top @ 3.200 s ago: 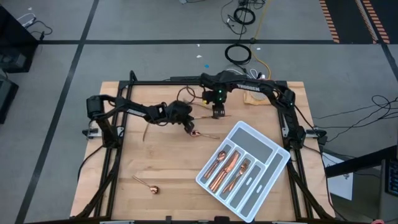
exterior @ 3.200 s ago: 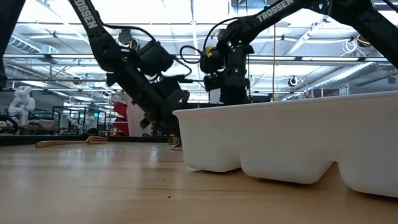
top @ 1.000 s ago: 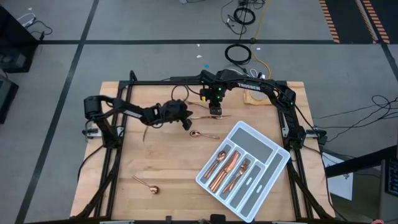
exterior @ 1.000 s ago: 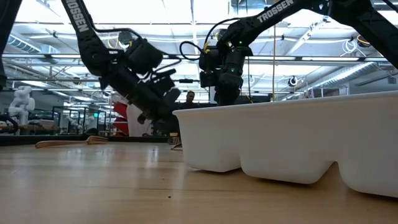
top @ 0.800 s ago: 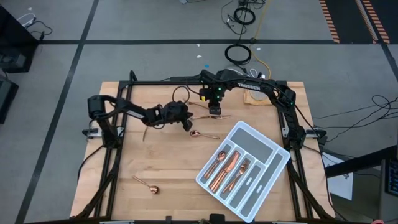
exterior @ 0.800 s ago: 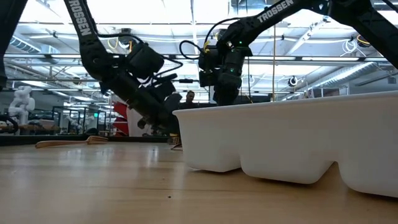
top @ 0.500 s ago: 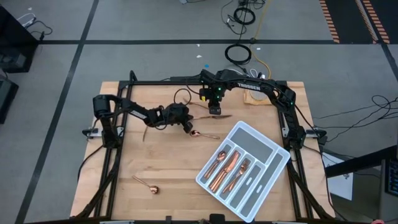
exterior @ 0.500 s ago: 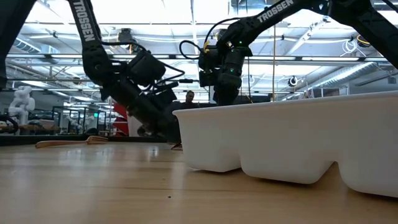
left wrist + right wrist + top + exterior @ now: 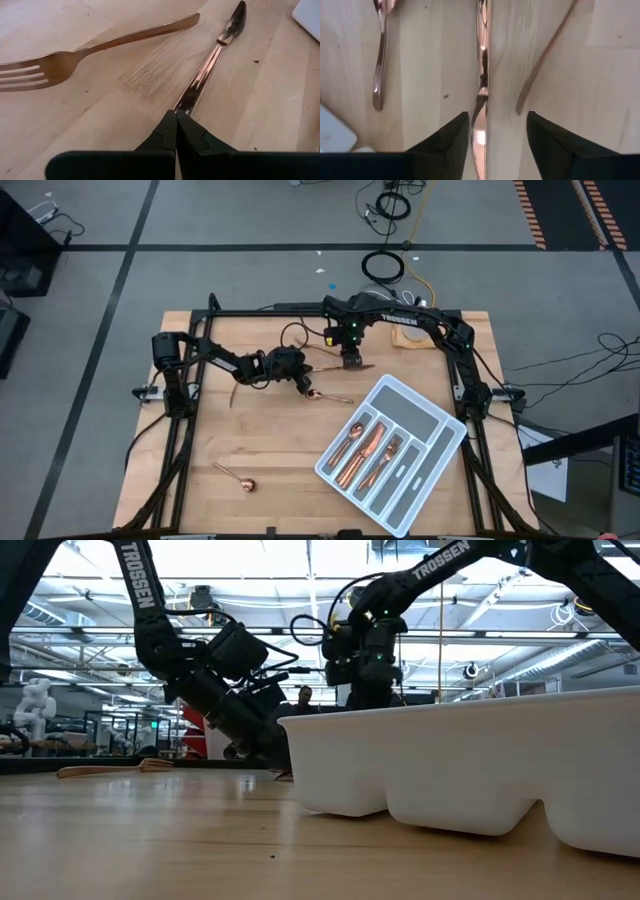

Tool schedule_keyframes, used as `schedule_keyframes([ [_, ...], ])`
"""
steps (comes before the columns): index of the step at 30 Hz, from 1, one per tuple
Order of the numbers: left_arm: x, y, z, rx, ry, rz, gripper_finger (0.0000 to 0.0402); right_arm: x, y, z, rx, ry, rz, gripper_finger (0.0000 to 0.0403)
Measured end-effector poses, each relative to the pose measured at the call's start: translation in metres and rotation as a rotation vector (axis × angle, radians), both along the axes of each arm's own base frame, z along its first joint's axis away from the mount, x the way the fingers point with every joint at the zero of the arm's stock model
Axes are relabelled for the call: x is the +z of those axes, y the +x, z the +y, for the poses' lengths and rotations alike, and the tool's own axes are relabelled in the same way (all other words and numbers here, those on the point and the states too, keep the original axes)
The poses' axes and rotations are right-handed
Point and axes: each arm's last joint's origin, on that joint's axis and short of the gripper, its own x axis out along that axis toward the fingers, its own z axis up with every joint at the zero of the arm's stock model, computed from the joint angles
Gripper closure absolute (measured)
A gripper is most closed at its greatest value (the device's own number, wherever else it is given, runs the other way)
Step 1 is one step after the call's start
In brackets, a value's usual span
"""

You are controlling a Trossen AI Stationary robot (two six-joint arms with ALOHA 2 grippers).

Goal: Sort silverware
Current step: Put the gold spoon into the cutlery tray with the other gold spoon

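This is looking like a robotics lab in a large industrial hall. Beyond the pale wooden table point(image 9: 260, 440), long ceiling light strips point(image 9: 90, 585) are shining, a white humanoid robot figure point(image 9: 36, 700) is standing, and black cables point(image 9: 382, 266) are lying on grey floor.

- Left arm reaches from nine o'clock toward the middle, wrist tilted low; the left claw point(image 9: 305, 388) has its fingers point(image 9: 167, 134) pressed tight together.
- Right arm comes from three o'clock along the far edge, wrist pointing straight down; the right claw point(image 9: 352, 363) stands spread, fingers point(image 9: 451, 137) apart.
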Motion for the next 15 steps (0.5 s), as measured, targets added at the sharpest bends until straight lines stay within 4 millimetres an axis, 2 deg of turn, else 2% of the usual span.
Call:
schedule_keyframes([
  [7, -0.001, -0.001, 0.0, -0.005, 0.0, 0.014, 0.0402, -0.021, 0.015, 0.018, 0.026, -0.065, -0.043, 0.015],
  [10, -0.002, -0.002, -0.001, -0.006, 0.0, 0.02, 0.0401, -0.027, 0.022, 0.02, -0.015, -0.118, -0.062, 0.0141],
  [15, -0.003, -0.003, -0.002, -0.005, -0.006, 0.023, 0.0401, -0.043, 0.026, 0.02, -0.078, -0.107, -0.029, 0.0144],
])
